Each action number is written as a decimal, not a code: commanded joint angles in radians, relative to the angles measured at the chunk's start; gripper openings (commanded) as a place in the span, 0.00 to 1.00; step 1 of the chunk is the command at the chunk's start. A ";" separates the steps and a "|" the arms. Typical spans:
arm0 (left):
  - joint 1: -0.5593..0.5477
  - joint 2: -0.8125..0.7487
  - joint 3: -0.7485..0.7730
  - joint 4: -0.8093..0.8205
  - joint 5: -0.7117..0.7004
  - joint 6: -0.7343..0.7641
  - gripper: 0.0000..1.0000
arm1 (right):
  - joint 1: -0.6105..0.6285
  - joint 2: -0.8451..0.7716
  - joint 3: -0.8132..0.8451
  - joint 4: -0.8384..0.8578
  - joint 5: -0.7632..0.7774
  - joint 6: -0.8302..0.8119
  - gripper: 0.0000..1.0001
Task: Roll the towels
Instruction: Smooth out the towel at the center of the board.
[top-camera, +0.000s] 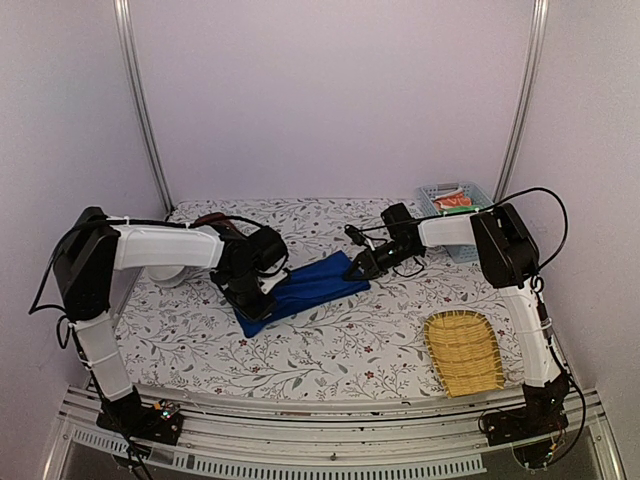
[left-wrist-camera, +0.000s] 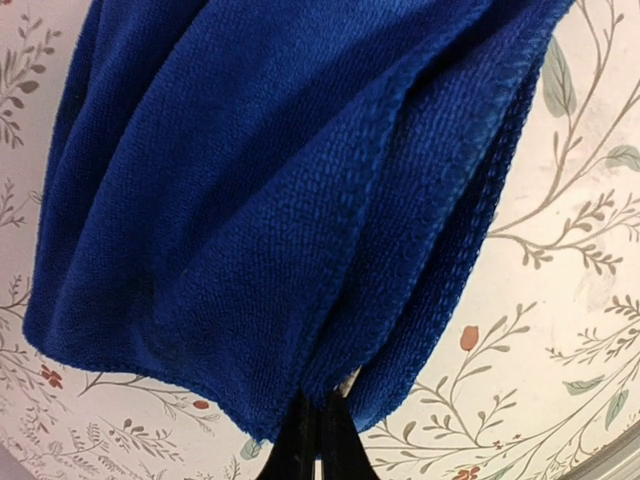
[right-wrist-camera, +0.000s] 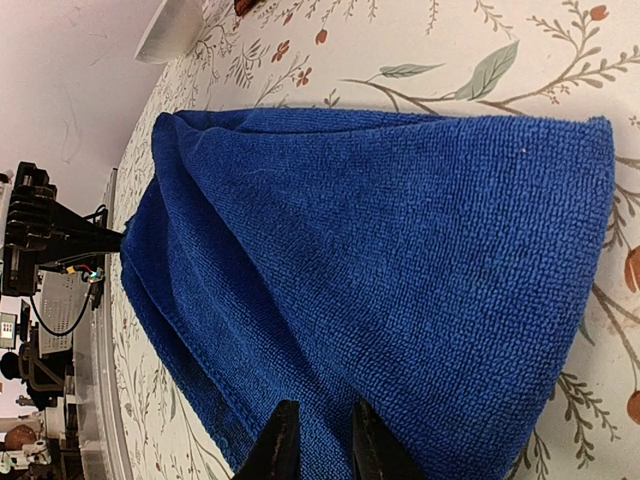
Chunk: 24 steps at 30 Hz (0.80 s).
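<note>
Overhead, a royal blue towel (top-camera: 312, 283), folded into a long narrow strip, lies slantwise in the middle of a flower-patterned table (top-camera: 330, 355), with one gripper at each end. The left gripper (top-camera: 262, 290) is at the near-left end and the right gripper (top-camera: 360, 264) at the far-right end. A small reddish-brown bundle (top-camera: 211, 218), probably the second towel, peeks out behind the left arm. A blue basket (top-camera: 478, 190) sits far right and a woven tray (top-camera: 463, 352) near right. Through the left wrist camera, the left gripper (left-wrist-camera: 318, 435) has its black tips pressed together at the hem of the blue towel (left-wrist-camera: 270, 200), apparently nipping a thin edge. Through the right wrist camera, the right gripper (right-wrist-camera: 320, 440) is partly open over a fold of the blue towel (right-wrist-camera: 400, 250), with cloth showing in the narrow gap between its tips. The towel looks light, thick-piled and limp, likely to sag and unfold wherever it is unsupported. Holding it at the stitched hem or a corner should work best, and keeping the strip taut should help it roll evenly.
</note>
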 joint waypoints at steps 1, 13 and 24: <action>-0.017 -0.008 0.010 -0.070 -0.014 0.030 0.04 | 0.004 0.059 -0.003 -0.033 0.066 0.004 0.22; -0.049 0.004 0.004 -0.065 0.024 0.036 0.01 | 0.004 0.058 -0.003 -0.034 0.065 0.003 0.22; -0.064 0.046 -0.012 -0.111 0.035 -0.006 0.12 | 0.003 0.049 -0.009 -0.042 0.053 0.006 0.22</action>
